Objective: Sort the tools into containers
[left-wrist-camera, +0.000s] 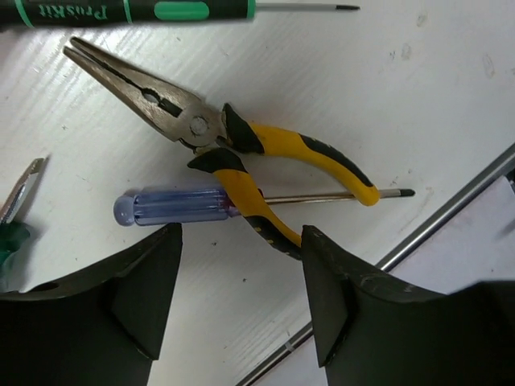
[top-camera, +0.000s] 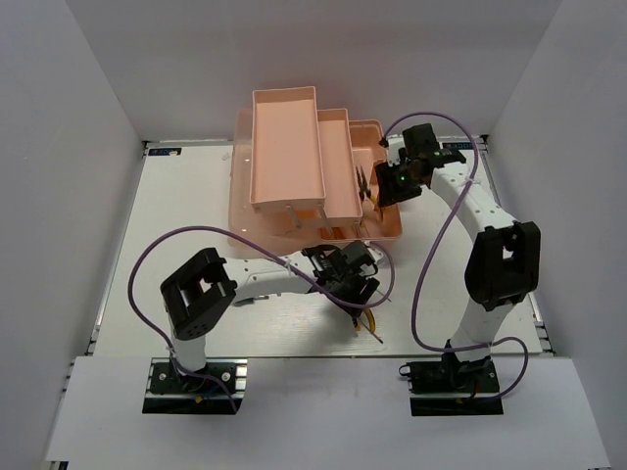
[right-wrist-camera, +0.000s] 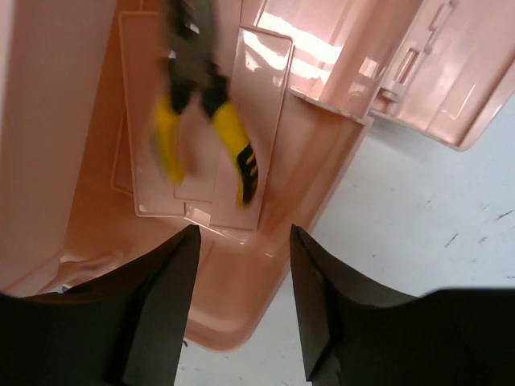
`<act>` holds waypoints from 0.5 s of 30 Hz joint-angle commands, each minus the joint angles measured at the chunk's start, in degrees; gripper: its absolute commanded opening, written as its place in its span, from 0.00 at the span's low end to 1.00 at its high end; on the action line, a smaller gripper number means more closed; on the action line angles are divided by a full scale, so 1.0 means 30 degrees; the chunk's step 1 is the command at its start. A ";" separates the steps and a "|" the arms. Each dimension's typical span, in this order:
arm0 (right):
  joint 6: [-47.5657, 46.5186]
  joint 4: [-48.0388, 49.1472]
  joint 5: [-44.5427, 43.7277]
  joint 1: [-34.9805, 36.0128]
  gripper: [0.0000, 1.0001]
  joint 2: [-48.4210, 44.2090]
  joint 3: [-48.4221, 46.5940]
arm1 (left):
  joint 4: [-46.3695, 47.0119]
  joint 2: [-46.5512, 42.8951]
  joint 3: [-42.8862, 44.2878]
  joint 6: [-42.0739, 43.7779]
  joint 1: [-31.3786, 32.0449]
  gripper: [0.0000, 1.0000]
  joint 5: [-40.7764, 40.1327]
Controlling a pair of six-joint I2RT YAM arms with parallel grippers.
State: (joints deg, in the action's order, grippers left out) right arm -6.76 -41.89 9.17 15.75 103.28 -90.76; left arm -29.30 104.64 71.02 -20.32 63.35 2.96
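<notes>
The salmon-pink toolbox [top-camera: 284,147] stands open at the back with its trays stepped out. My right gripper [top-camera: 390,184] is open and empty above the toolbox's right base compartment [right-wrist-camera: 233,305]. One yellow-and-black pliers [right-wrist-camera: 201,104], blurred, is dropping into that compartment ahead of the fingers. My left gripper [top-camera: 361,292] is open and empty just above the table, near several tools. In the left wrist view, its gripper [left-wrist-camera: 241,233] sits just short of a second yellow-and-black pliers [left-wrist-camera: 233,141] that lies across the blue-handled screwdriver [left-wrist-camera: 173,207]. A thin dark screwdriver [left-wrist-camera: 153,10] lies beyond. A green handle [left-wrist-camera: 8,241] shows at the left edge.
The table's metal front edge rail [left-wrist-camera: 451,213] runs close to the right of the left gripper. A purple cable [top-camera: 431,264] loops from the right arm over the table. White walls enclose the table on three sides.
</notes>
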 commanded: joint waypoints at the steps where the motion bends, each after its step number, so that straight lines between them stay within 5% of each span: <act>1: 0.0292 0.0194 -0.0391 -0.0122 0.56 -0.0822 -0.1008 | -0.0224 0.0477 0.0817 -0.0463 0.0297 0.71 -0.0694; 10: 0.0613 0.0955 0.0049 -0.0562 0.60 -0.3750 0.2007 | -0.0312 0.2413 0.2017 -0.0640 0.0504 0.61 -0.0694; 15: 0.0878 0.1014 0.0225 -0.0883 0.60 -0.4632 0.3562 | -0.1305 0.3001 0.2634 -0.0464 0.0679 0.44 -0.1134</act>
State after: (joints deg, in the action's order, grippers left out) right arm -5.10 -40.23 9.17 13.76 91.18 -81.91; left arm -30.83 113.19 77.93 -21.98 64.71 0.56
